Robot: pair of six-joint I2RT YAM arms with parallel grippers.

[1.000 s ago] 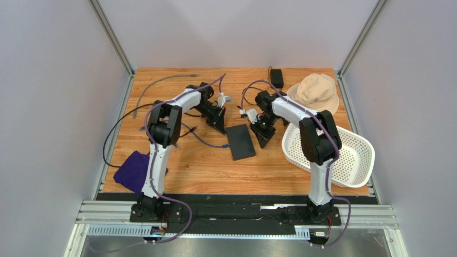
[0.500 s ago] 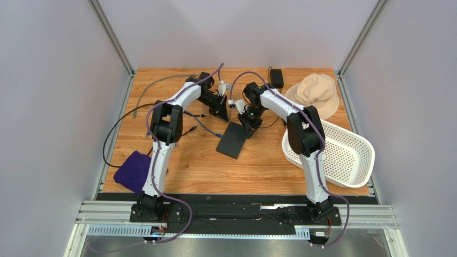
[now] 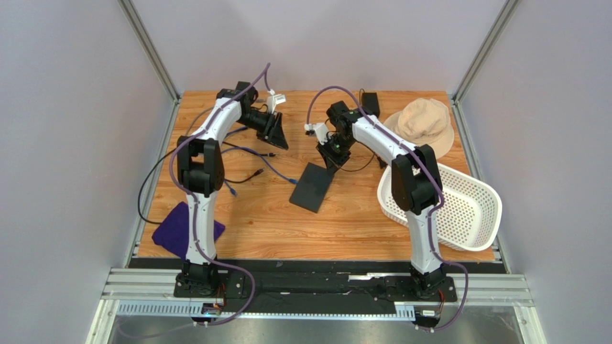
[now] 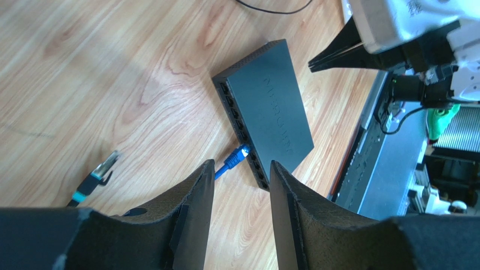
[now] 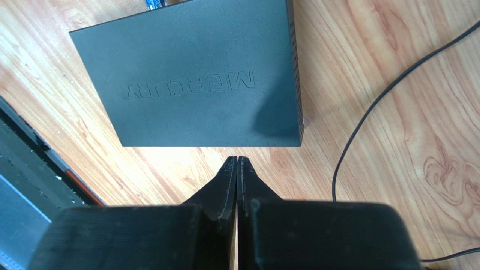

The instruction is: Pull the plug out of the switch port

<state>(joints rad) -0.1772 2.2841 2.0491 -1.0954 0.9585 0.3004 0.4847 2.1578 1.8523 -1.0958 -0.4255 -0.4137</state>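
The switch (image 3: 312, 188), a flat black box, lies at the table's middle; it also shows in the left wrist view (image 4: 270, 112) and the right wrist view (image 5: 191, 79). A blue plug (image 4: 236, 158) on a blue cable (image 3: 269, 166) lies with its tip at the switch's row of sockets; whether it sits in a port I cannot tell. My left gripper (image 3: 280, 140) hovers back-left of the switch, open (image 4: 241, 165), with nothing between its fingers. My right gripper (image 3: 332, 161) is shut and empty (image 5: 238, 159), its tips just off the switch's far edge.
A beige hat (image 3: 424, 123) and a white basket (image 3: 445, 204) sit on the right. At the back is a small black adapter (image 3: 370, 100). A purple cloth (image 3: 176, 228) lies front left. A loose black cable with a teal-banded plug (image 4: 96, 177) and a grey cable (image 3: 215, 111) lie on the left.
The left gripper has opened and drawn back toward the far left, away from the switch. The switch has turned and shifted left. The right gripper moved toward the back, staying shut.
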